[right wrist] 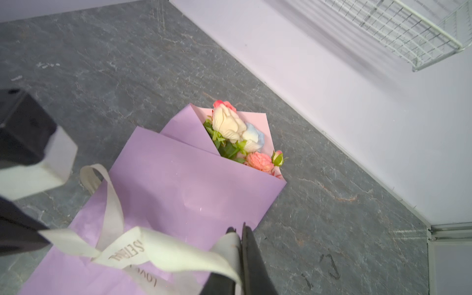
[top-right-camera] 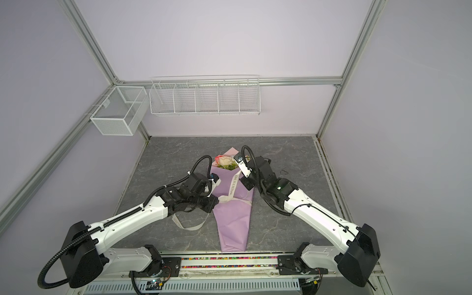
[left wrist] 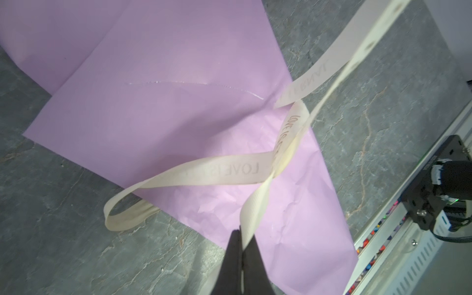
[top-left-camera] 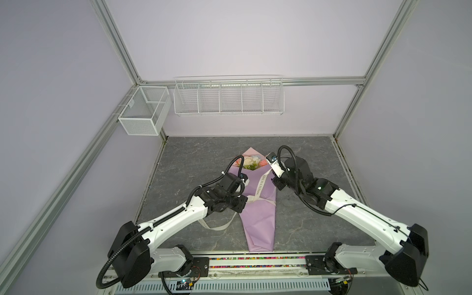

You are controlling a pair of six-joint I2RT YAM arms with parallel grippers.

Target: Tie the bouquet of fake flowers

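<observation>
bouquet: fake roses in cream, pink and pale blue with green leaves, poking out of the wrap's wide end, mid-worktop towards the back wall.
wrap: matte lilac paper, pink inner face, folded into a long cone, crinkled near the waist, lying flat.
worktop: grey marbled slab.
ribbon: cream woven tape with printed lettering, crossed over the cone's waist, loose loop on the worktop.
left fingers: black, pinched shut on a ribbon strand.
right fingers: black, clamped on a ribbon strand.

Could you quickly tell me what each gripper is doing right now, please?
Left gripper: closed on the ribbon.
Right gripper: closed on the ribbon too.
</observation>
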